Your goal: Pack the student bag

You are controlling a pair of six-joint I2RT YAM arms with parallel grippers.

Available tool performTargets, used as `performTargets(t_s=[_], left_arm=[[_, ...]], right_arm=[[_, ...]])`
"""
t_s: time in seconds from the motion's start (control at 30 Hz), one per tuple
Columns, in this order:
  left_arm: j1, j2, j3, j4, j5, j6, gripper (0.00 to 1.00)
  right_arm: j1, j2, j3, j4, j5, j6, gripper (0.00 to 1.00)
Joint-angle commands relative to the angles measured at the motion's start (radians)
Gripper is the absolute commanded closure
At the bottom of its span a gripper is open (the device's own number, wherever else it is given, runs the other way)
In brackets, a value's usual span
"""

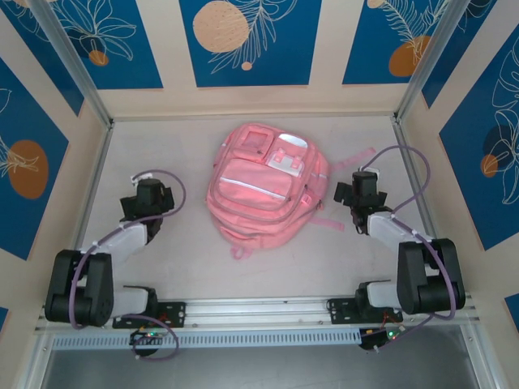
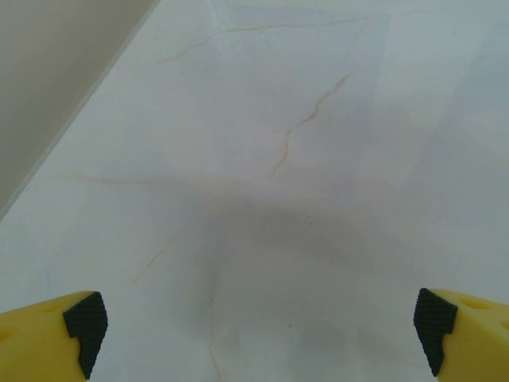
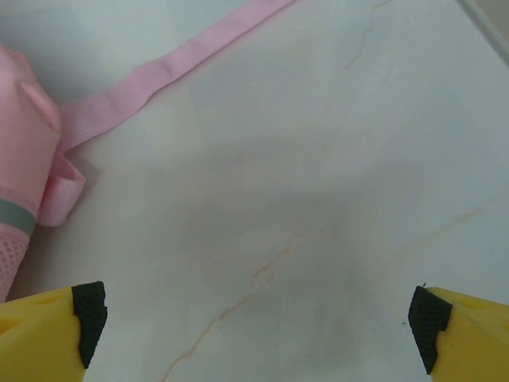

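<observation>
The left pincer (image 2: pixel 261 326) stands wide, its two yellow fingers with black pads (image 2: pixel 86 322) far apart at the lower corners of the wrist view. It holds nothing and has only bare marbled surface (image 2: pixel 278 159) between and ahead of them. The right pincer (image 3: pixel 258 318) is spread just as wide and is also empty, above bare surface. The bag's side (image 3: pixel 24 159) and a pink strap (image 3: pixel 175 64) lie ahead and to its left, and neither touches the fingers. From above, the bag (image 1: pixel 263 190) lies flat in the middle of the surface, pockets up, between the two pincers and apart from both. Each arm is folded, with its elbel low near the base rail at the outer side and its forearm angled inward and away from the base. The left wrist sits left of the bag and the right wrist sits just beside the bag's right edge.
</observation>
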Motion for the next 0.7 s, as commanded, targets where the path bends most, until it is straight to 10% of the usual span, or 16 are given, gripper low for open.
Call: performTargets(t_s=[0.0,0.4,0.67], left_arm=[[0.018,0.02,-0.066,0.327,0.129,0.126,0.0],[0.032,0.193,-0.131,0.639,0.384,0.199,0.0],[0.041,0.232,-0.106,0.619,0.349,0.181,0.0]], right_arm=[[-0.009,0.011,-0.049,0.265,-0.085,-0.084,0.01],[-0.019,0.072,-0.158,0.636,-0.28,-0.14,0.01],[-0.037,0.19,-0.152,0.723,-0.303,-0.128,0.01]])
